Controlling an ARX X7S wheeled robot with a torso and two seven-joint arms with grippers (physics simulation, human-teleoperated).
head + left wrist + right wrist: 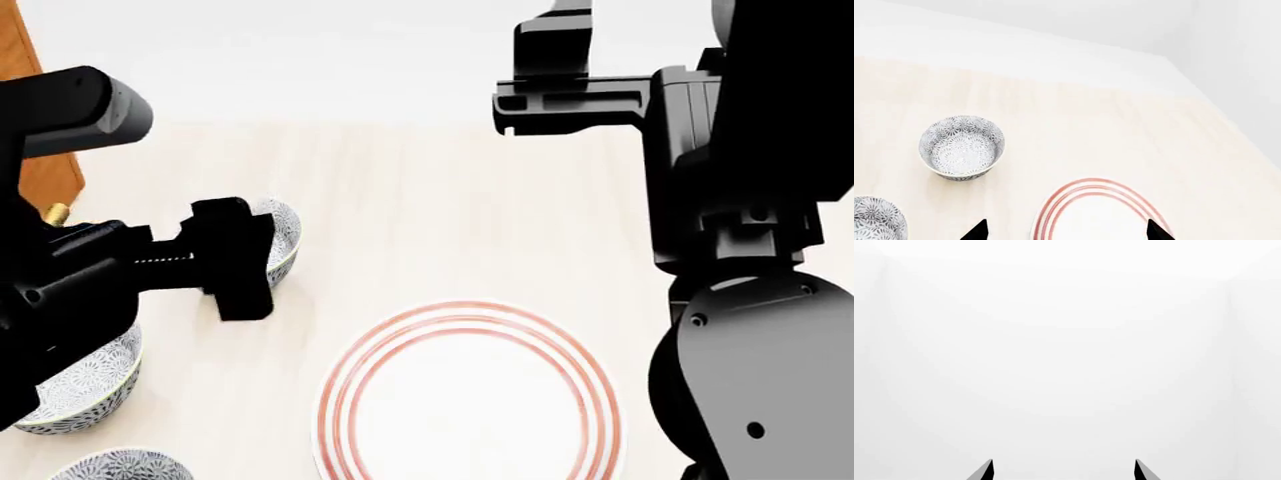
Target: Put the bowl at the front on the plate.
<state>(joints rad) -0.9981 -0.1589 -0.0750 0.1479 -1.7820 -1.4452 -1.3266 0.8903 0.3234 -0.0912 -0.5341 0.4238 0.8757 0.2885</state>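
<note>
Jaws of both grippers spread wide, holding nothing; left gripper (1066, 231) hangs left of plate (467, 400), front bowl (120, 467) just beside plate.

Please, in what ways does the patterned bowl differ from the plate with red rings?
The bowl is small and deep, with high walls; the plate is much wider and shallow. The bowl carries a dense grey-blue flower pattern inside and out; the plate is plain white with thin red rings near its rim. Both are round, empty, and stand upright on the light wooden table.
</note>
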